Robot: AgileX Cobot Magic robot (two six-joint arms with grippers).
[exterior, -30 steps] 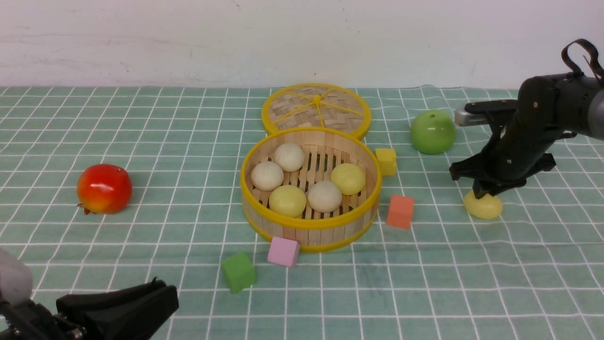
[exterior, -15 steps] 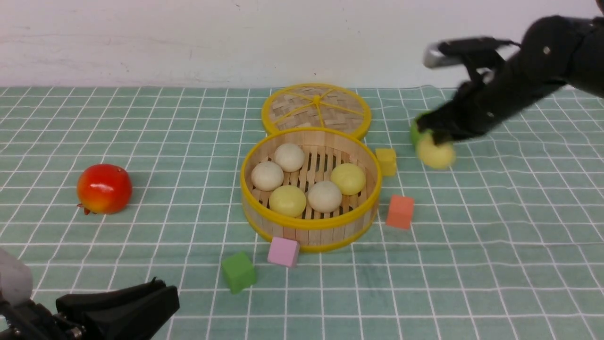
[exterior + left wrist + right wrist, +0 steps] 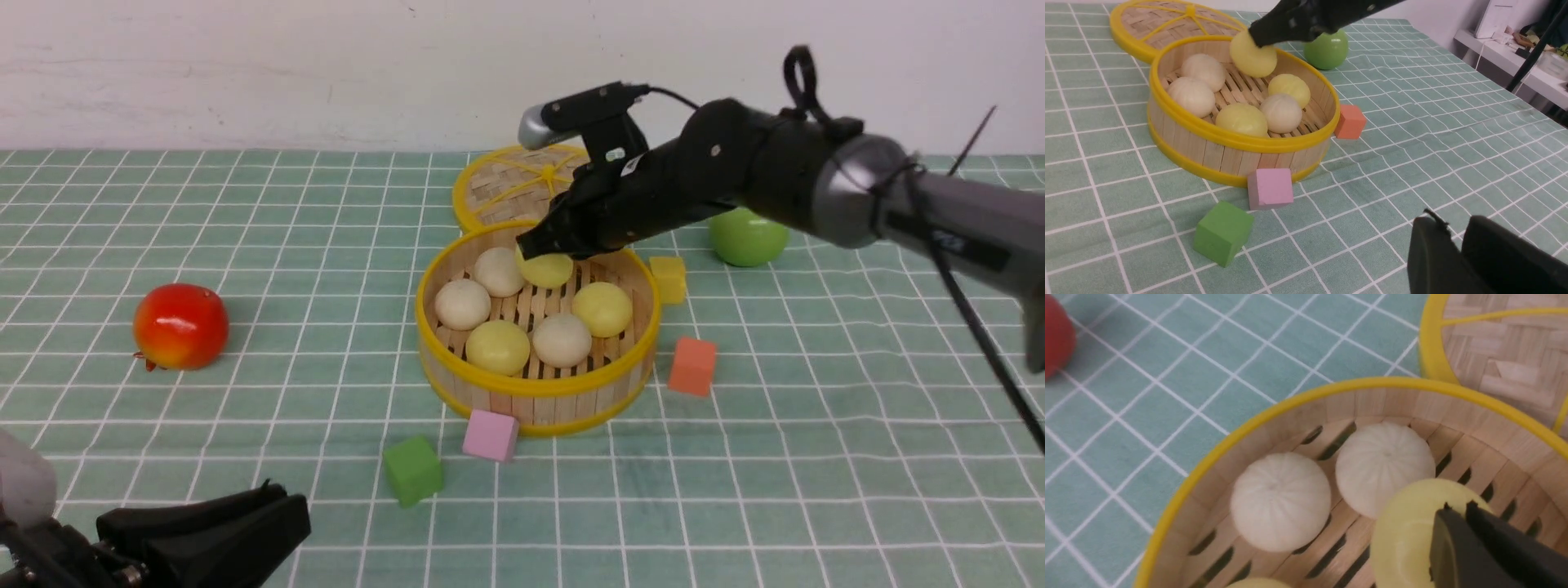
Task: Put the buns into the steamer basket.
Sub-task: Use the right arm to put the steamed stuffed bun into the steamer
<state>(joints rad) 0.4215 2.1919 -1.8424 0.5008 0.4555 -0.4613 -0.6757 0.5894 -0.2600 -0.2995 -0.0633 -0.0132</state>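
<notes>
Your right gripper (image 3: 545,249) hangs over the far side of the steamer basket (image 3: 535,392), its fingers (image 3: 1470,547) clamped together on a pale yellow bun (image 3: 547,269). In the left wrist view that held bun (image 3: 1252,57) sits above the slat floor, clear of the other buns, with the black fingers (image 3: 1290,22) closed over its top. From the right wrist view you see it next to two white buns (image 3: 1280,500) (image 3: 1384,467) that rest on the slats near the wall.

Five buns lie inside the basket: three beige-white (image 3: 462,304) (image 3: 500,271) (image 3: 562,339) and two pale yellow (image 3: 497,346) (image 3: 602,309).

Your left gripper (image 3: 269,518) is high above the near left corner of the counter (image 3: 816,457), well apart from the basket. Its fingers (image 3: 1453,253) stand close to each other with nothing between them; whether they are fully together you cannot tell from these views.

The woven lid (image 3: 498,192) lies flat just behind the basket. A green apple (image 3: 747,237) shows behind your right arm, a red fruit (image 3: 180,326) sits off to the left, and coloured cubes lie around the basket: yellow (image 3: 668,278), orange (image 3: 692,366), pink (image 3: 491,435) and green (image 3: 413,469).
</notes>
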